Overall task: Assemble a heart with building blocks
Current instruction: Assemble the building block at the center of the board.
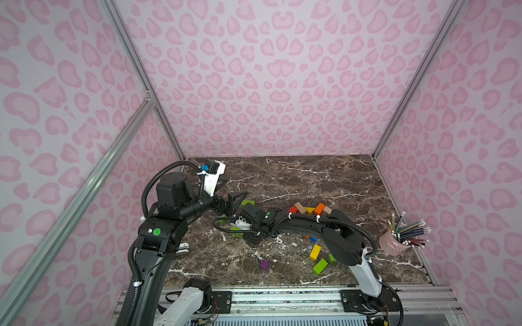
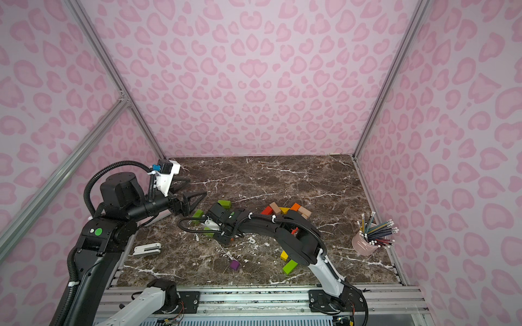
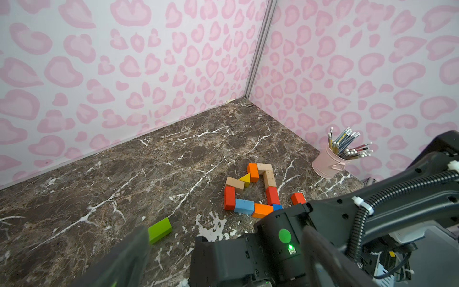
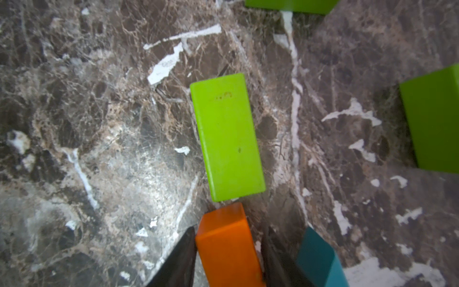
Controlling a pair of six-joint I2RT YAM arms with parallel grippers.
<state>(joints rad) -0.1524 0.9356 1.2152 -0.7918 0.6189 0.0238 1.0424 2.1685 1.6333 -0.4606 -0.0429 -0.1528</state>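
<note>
Aluminium rail [image 1: 282, 296], marbled tabletop [image 1: 310, 175], pink walls [image 1: 282, 70]

The left arm [image 1: 158, 231] stood raised, left gripper [image 2: 193, 188] jaws spread wide. The right arm [image 1: 339, 234] reached low across, right gripper [image 4: 228, 233] jaws narrow, grip unclear.

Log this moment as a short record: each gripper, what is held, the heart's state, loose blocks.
left gripper: open, empty, above the table
right gripper: closing on an orange brick
next to that brick: lime green brick lying flat, its end almost touching the orange brick
heart outline: ring of red, orange, blue, plain and yellow blocks, partly hidden by the right arm
loose blocks: purple cube, yellow brick
not a block: pencil cup
</note>
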